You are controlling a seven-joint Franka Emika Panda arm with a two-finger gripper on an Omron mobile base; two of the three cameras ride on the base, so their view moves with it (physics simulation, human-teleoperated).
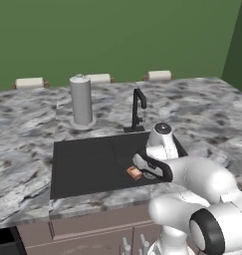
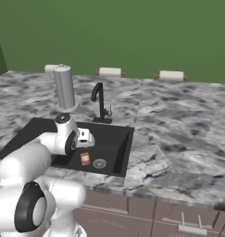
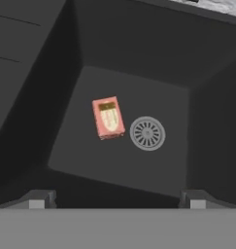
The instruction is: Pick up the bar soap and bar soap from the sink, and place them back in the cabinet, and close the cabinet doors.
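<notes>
One bar soap [image 3: 108, 117], reddish-orange with a paler tan face, lies flat on the floor of the dark sink [image 3: 129, 44], just left of the round drain [image 3: 147, 133]. From the base it shows near the front of the basin [image 1: 134, 173] [image 2: 85, 159]. My gripper [image 3: 118, 201] hangs above the sink [image 1: 82, 159] [image 2: 116, 139], pointing down, well clear of the soap. Its fingertips [image 3: 42, 199] stand wide apart with nothing between them, so it is open. The cabinet and the cabinet doors are in view below the counter.
A thin black faucet [image 1: 138, 109] [image 2: 101, 104] rises behind the basin. A tall grey cylinder [image 1: 81, 99] [image 2: 64, 88] stands on the marbled counter [image 1: 202, 114] to its left. White rolls [image 1: 159, 75] line the green wall. Mauve-brown drawers [image 1: 92, 224] run below.
</notes>
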